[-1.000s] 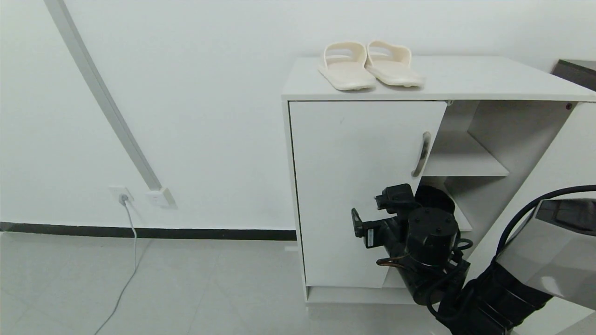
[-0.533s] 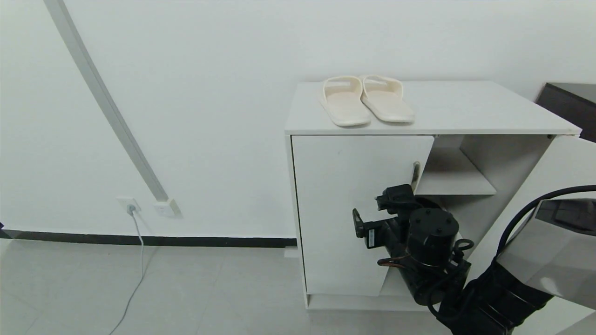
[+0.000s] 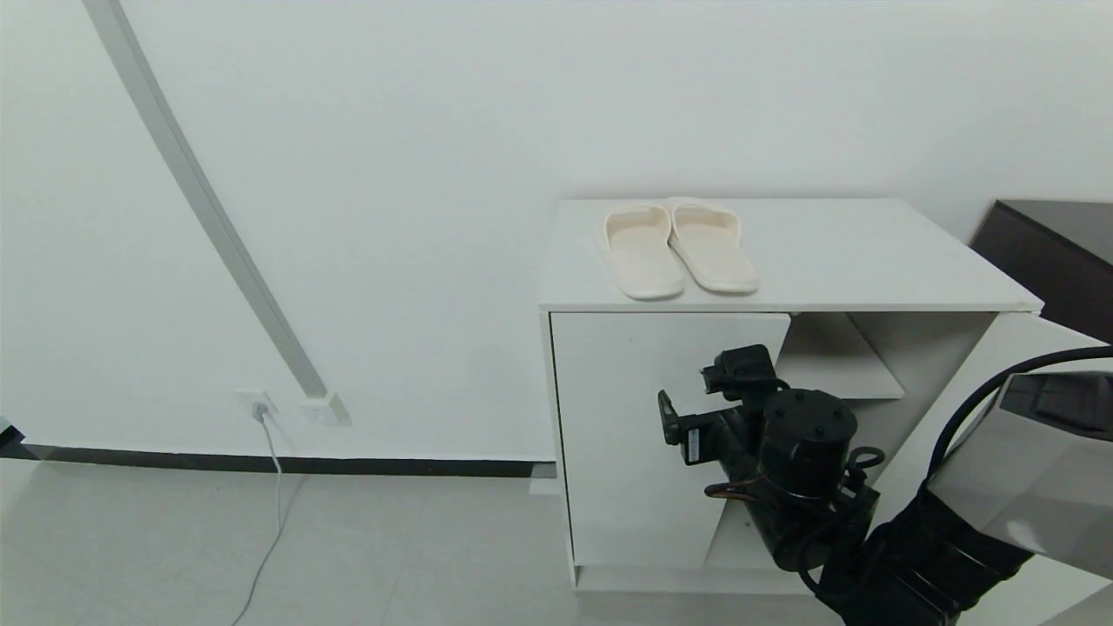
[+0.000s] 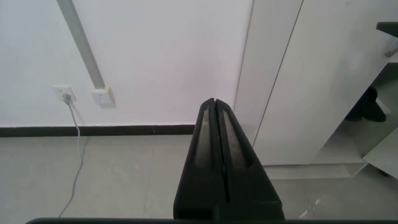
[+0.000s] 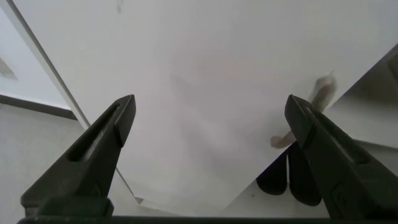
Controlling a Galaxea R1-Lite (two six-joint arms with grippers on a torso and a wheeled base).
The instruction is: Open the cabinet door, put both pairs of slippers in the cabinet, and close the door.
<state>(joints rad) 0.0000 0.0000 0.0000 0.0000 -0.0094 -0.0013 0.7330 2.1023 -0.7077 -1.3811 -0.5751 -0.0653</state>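
Observation:
A cream pair of slippers [image 3: 678,248] lies on top of the white cabinet [image 3: 826,261]. The cabinet's left door [image 3: 626,435] is shut and its right door [image 3: 983,365] stands swung out. A dark pair of slippers [image 5: 289,177] sits low inside the cabinet, also seen as the dark slippers [image 4: 373,106]. My right arm [image 3: 783,452] hangs in front of the cabinet's middle. The right gripper [image 5: 214,124] is open, close to the left door's face, holding nothing. My left gripper [image 4: 214,124] is shut and empty, low over the floor left of the cabinet.
A wall socket with a grey cable [image 3: 256,404] and a slanting grey conduit [image 3: 200,200] are on the wall to the left. A dark piece of furniture [image 3: 1052,252] stands right of the cabinet. Tiled floor [image 3: 261,548] lies open on the left.
The whole head picture has shifted: the cabinet and slippers now sit lower in it, so the camera has moved. My right arm keeps its place in the picture.

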